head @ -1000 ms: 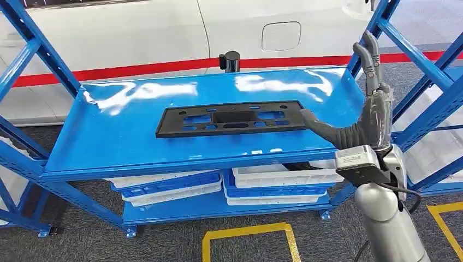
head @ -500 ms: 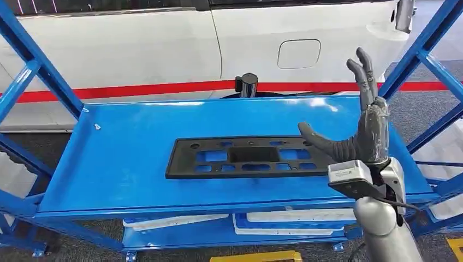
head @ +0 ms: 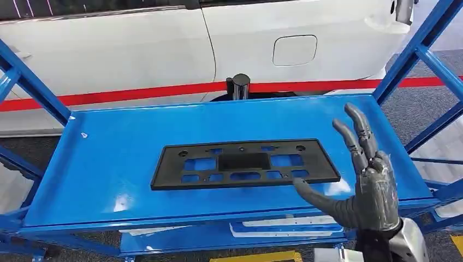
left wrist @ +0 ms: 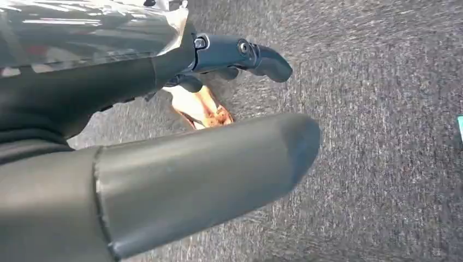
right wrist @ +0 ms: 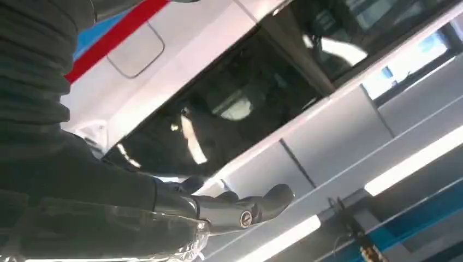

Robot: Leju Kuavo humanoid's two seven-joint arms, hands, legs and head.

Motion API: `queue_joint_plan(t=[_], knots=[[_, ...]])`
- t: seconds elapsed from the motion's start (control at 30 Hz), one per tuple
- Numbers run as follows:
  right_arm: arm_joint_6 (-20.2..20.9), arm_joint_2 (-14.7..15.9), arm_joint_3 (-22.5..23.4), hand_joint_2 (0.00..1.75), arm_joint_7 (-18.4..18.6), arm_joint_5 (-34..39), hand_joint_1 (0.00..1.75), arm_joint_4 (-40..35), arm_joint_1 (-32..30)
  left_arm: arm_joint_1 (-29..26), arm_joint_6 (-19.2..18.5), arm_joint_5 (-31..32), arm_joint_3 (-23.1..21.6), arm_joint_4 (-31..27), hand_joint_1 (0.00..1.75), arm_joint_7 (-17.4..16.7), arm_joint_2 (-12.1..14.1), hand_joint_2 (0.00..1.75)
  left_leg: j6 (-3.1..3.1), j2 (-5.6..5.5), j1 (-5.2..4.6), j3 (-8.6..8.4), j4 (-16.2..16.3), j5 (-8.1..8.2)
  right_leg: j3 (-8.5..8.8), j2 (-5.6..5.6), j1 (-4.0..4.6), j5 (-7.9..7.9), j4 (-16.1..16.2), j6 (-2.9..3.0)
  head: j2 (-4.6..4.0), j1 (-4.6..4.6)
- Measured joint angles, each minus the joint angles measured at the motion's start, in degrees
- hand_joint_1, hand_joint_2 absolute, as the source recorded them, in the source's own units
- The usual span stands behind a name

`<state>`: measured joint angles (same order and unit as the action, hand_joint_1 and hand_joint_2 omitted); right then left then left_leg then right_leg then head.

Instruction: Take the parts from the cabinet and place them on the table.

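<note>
At lower right of the head view the right hand [head: 370, 188] is lower in the frame than it was half a second ago, when it rose to mid-height at the right side. It is open wide and empty: the fingers [head: 357, 136] stand up and spread, and the thumb [head: 316, 199] reaches out toward frame left, its tip just beside the near right corner of the plate [head: 244, 163]; whether it touches I cannot tell. Against a second ago the whole picture has shifted too, with the lower shelves and bins mostly gone below the frame, so the camera has moved and the shelf [head: 109, 180] now takes up most of the frame.

Flat at centre frame lies the black plate, long side across the picture, untouched by any grip. I judge the reach nearly done and the grasp not yet begun; the part has not left the cabinet.

Over grey carpet in the left wrist view the left hand [left wrist: 164, 136] holds nothing, its thumb [left wrist: 218, 169] straight and its dark fingers [left wrist: 245, 54] curled a little but apart.

Beyond the shelf, at upper frame, stands a white car [head: 245, 38] with a red stripe.
</note>
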<state>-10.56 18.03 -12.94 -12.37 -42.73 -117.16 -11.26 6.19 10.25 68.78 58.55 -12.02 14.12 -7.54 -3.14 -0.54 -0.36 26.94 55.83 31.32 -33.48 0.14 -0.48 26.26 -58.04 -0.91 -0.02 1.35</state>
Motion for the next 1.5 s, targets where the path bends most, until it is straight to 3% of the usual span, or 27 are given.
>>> queue_joint_plan(t=[0.1,0.27,0.43,0.87,1.0,1.1,1.2,1.5], knots=[[0.3,0.6,-0.3,1.75,0.0,-0.2,0.00,-1.4,-1.9,-0.4,0.4,-0.3,0.0,0.0,0.00,-0.2,-0.4,0.00,0.93,0.06,0.02,-0.08,0.0,0.02,0.09,0.02,0.04,0.00,0.0,0.00,0.00,0.00],[5.8,0.9,-3.2,1.75,0.9,-3.0,0.00,-2.1,-2.3,-0.8,2.4,-1.8,0.5,0.1,0.00,-2.2,-1.2,0.00,0.95,0.12,-0.07,-0.33,0.0,0.01,0.41,0.02,-0.12,0.00,0.0,0.00,0.00,0.00],[11.3,0.9,-7.4,1.75,4.3,-5.7,0.00,-1.8,-0.8,-1.1,4.2,-2.1,1.0,0.3,0.00,-4.0,-2.3,0.00,0.95,0.11,-0.19,-0.41,0.0,0.01,0.56,0.01,-0.22,-0.01,0.1,-0.02,0.00,0.02],[11.8,-0.2,-11.5,1.75,4.1,-7.4,0.00,4.7,3.2,-1.3,4.8,-2.1,1.5,0.8,0.00,-5.1,-4.3,0.00,0.89,0.12,-0.20,-0.44,0.0,0.06,0.66,0.03,-0.27,-0.01,0.2,-0.03,0.00,0.00],[7.9,-1.7,-12.6,1.75,4.0,-7.7,0.00,13.3,8.9,-2.1,6.0,-1.5,1.5,1.5,0.00,-2.9,-4.8,0.00,0.89,0.36,-0.20,-0.55,0.0,0.07,0.68,0.20,-0.27,-0.03,0.2,-0.05,-0.02,0.00],[2.9,-0.7,-13.7,1.75,3.0,-3.3,0.00,21.6,13.8,-2.4,6.3,-0.2,1.5,2.0,0.00,-2.5,-4.8,0.00,0.90,0.25,-0.20,-0.64,0.0,0.06,0.80,0.18,-0.27,-0.04,0.2,-0.06,-0.02,0.02],[1.1,0.5,-16.0,1.75,2.9,-1.6,0.00,29.5,17.9,-2.5,6.6,1.4,1.3,2.3,0.00,-2.6,-4.7,0.00,0.90,0.29,-0.21,-0.67,0.0,0.05,0.80,0.18,-0.28,-0.06,0.2,-0.08,-0.02,0.00],[-2.7,1.8,-23.4,1.75,9.4,-3.7,0.00,41.1,19.3,-2.5,6.4,3.9,-0.4,2.8,0.00,-2.7,-4.7,0.00,0.93,0.26,-0.20,-0.65,0.0,0.11,0.74,0.19,-0.26,-0.02,0.2,-0.09,0.00,0.00]])
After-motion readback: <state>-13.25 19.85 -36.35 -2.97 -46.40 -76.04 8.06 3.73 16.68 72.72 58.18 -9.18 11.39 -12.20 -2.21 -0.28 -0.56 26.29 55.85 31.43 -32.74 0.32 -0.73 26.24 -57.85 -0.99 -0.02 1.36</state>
